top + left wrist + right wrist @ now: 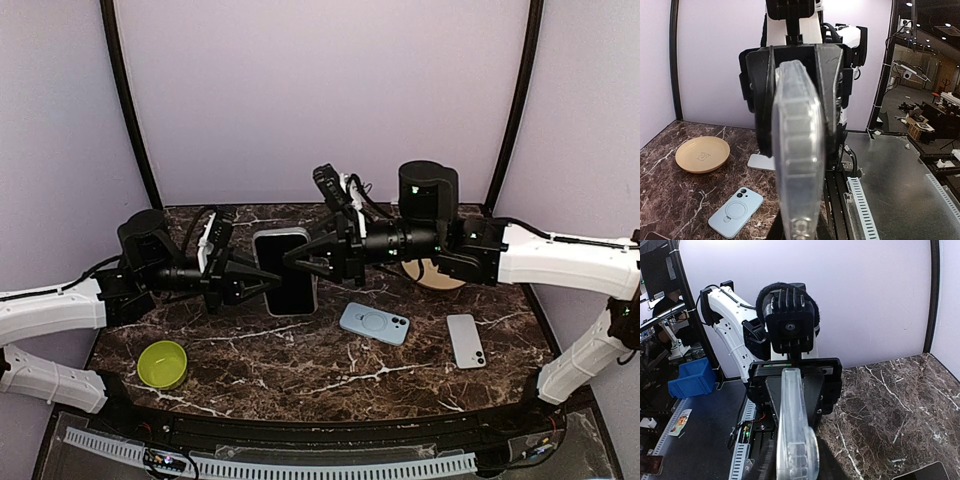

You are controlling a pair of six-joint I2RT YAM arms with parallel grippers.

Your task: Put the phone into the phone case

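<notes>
A clear phone case (pixel 285 272) hangs upright above the middle of the table between both grippers. My left gripper (pixel 268 282) is shut on its left edge; the left wrist view shows the case (pixel 797 150) edge-on, running up from my own gripper (pixel 797 232). My right gripper (pixel 293 262) meets the case's right edge, and its fingers flank the case (pixel 795 440) at the bottom of its wrist view, but how tightly is unclear. The phone (pixel 466 340), pale, back up with its camera lenses showing, lies flat at the right, apart from both grippers.
A light blue case with a ring on its back (pixel 375 322) lies between the held case and the phone. A tan plate (pixel 440 275) sits behind the right arm. A green bowl (pixel 163 363) stands near the front left. The table's front edge carries a cable rail (pixel 300 465).
</notes>
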